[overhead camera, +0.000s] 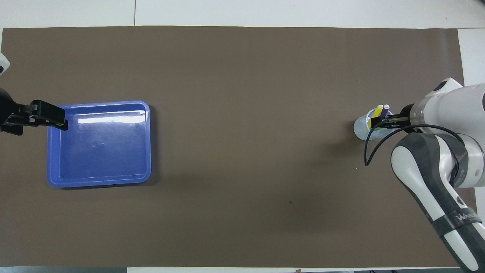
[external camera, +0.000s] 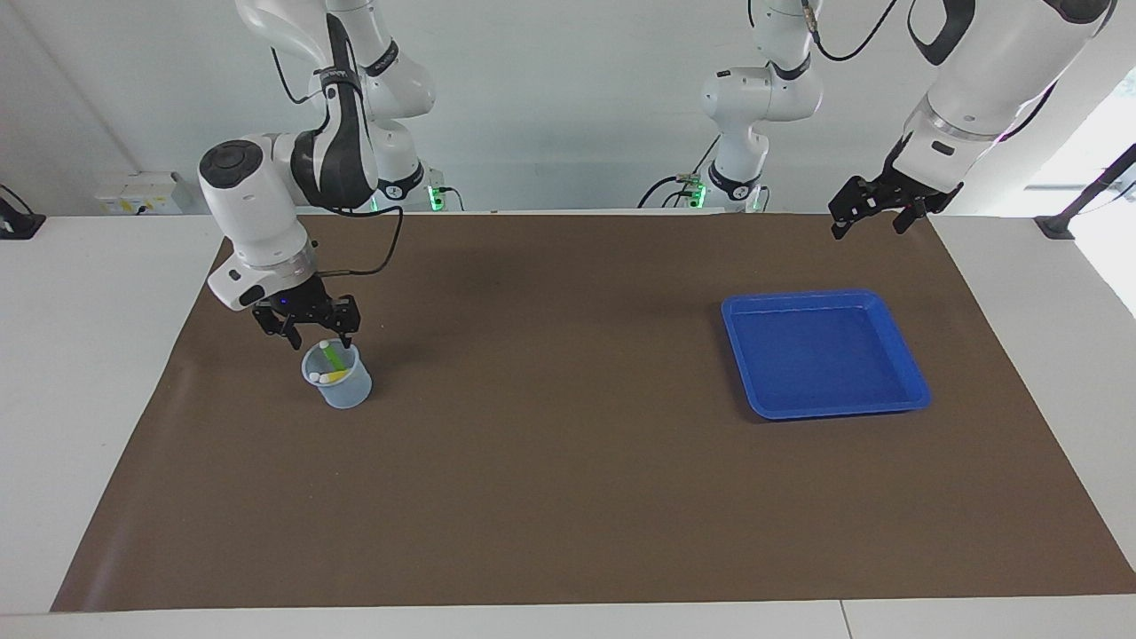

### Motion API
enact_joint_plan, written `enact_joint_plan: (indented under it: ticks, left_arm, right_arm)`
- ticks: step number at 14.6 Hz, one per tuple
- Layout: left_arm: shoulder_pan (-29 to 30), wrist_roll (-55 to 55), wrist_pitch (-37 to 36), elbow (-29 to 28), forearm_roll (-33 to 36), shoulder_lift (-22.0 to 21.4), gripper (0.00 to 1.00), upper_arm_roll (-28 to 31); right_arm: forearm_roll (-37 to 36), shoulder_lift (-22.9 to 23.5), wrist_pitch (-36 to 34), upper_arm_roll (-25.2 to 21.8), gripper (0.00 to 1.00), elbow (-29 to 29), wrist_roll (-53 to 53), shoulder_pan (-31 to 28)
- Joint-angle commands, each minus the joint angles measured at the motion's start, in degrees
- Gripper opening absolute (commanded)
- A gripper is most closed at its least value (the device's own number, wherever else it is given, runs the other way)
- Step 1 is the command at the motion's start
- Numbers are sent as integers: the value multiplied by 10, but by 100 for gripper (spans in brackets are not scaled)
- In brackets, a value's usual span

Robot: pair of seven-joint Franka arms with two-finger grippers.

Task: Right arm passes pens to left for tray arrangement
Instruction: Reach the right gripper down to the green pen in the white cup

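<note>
Pens [external camera: 334,359] in cup [external camera: 342,388]

The right arm [external camera: 266,191] bends steeply down, its wrist vertical and the right gripper [external camera: 306,330] pointing downward with fingers parted, while the left arm [external camera: 985,71] waits raised, left gripper [external camera: 865,217] spread open.

Glossy blue plastic tray [overhead camera: 98,182], translucent plastic cup [external camera: 342,388], matt brown table cover [external camera: 550,461]
</note>
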Motion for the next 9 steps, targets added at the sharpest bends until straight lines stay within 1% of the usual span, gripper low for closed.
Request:
enact_joint_plan:
  ticks: [1,2,3,4,5,7,9]
  left_arm:
    - [5,5,-6,-6,6,-9,100,-5]
    - [5,4,-6,-6,6,-9,100,-5]
    - [5,5,-6,-6,6,-9,100,-5]
    - [5,4,-6,-6,6,-9,100,-5]
    - [5,2,-6,-7,6,-9,100,-5]
    - [5,4,-6,-6,6,-9,100,-5]
    - [5,5,-7,-6,6,-9,100,-5]
  right_arm:
    - [7,-10,27,1,68,-24,-23,-6]
    - [7,-10,24,1,58,-25,-24,-6]
    - [7,-10,21,1,38,-25,-25,-6]
    - [7,-11,17,1,12,-24,-25,-6]
    - [7,-11,16,1,0,-23,-25,-6]
    - [7,-10,14,-5,0,-21,-25,-7]
    - [7,-13,-1,-9,0,-8,-24,-7]
